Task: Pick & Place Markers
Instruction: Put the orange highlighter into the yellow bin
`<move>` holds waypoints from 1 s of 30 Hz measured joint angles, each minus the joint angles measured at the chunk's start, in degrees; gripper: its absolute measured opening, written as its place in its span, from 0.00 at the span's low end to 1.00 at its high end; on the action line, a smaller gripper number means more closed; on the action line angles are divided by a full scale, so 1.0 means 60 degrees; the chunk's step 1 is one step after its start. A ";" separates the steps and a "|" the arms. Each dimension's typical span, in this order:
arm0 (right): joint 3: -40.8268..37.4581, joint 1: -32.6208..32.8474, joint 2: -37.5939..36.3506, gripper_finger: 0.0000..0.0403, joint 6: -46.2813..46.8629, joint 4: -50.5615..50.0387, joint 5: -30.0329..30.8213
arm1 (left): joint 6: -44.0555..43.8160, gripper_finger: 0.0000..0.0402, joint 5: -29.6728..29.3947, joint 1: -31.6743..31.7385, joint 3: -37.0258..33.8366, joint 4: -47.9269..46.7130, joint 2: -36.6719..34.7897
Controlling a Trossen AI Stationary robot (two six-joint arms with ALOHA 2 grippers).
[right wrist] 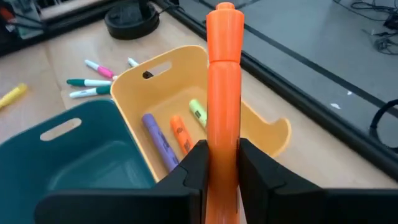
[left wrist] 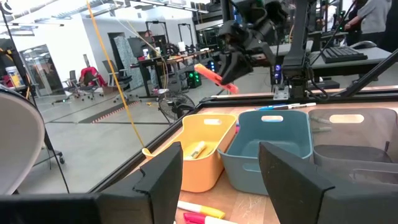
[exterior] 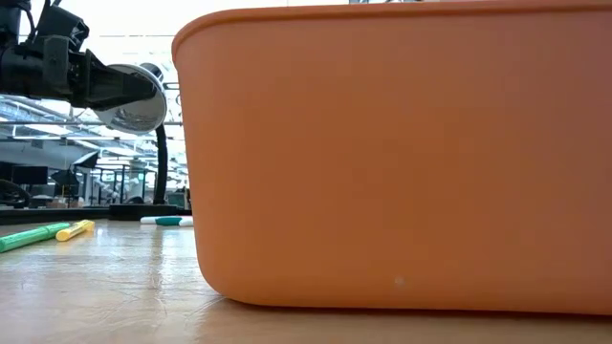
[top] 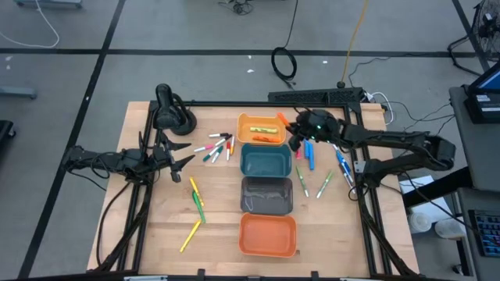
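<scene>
The left gripper (top: 184,158) hovers with jaws apart over the table's (top: 156,226) left side, just beside a cluster of markers (top: 215,147). Yellow and green markers (top: 195,204) lie nearer the front. Down the middle run four bins; the light orange bin (top: 262,129) at the far end holds three markers. Above its right edge, the right gripper (right wrist: 222,163) is clamped on an orange marker (right wrist: 222,87). More markers (top: 322,173) lie to the right.

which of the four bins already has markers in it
The light orange bin at the far end of the row: purple, orange and yellow-green markers lie inside it. The teal bin, grey bin and orange bin look empty.
</scene>
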 joint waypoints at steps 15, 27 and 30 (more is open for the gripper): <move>0.4604 0.0346 0.4072 0.12 -0.1731 -0.3383 -0.0252 | 0.0002 0.53 -0.0002 -0.0002 0.0000 0.0002 0.0002; 0.4611 0.0349 0.5609 0.12 -0.1977 -0.3771 -0.0229 | 0.0002 0.53 -0.0002 -0.0003 0.0000 0.0004 0.0002; 0.4611 0.0349 0.5619 0.13 -0.1927 -0.3792 -0.0227 | 0.0001 0.53 0.0000 -0.0001 0.0000 0.0000 0.0000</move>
